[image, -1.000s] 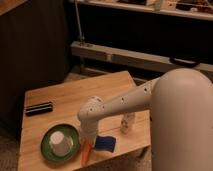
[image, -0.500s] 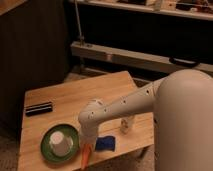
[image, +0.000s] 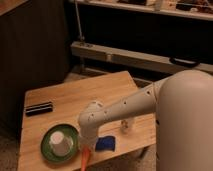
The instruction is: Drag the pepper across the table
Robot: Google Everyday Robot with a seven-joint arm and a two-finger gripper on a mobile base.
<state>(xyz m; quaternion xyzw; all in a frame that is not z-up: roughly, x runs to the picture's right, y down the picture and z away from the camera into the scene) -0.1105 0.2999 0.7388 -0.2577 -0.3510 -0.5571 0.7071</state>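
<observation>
Hidden beneath the wrist, gripper (image: 86,148) low at 6 o'clock of the table (image: 100,90); open or closed, cannot tell. Then, from 9 o'clock: black case (image: 39,108); green plate (image: 47,152) bearing upturned white cup (image: 58,142) at 7; pepper (image: 83,160) at 6, just under gripper, tip overhanging near edge; blue cloth (image: 105,144) at 5; small white bottle (image: 126,125) at 4.

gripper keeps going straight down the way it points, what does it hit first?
Likely the pepper at the table's front edge: the gripper points down right above it. Contact can't be judged; the arm hides the tips.
</observation>
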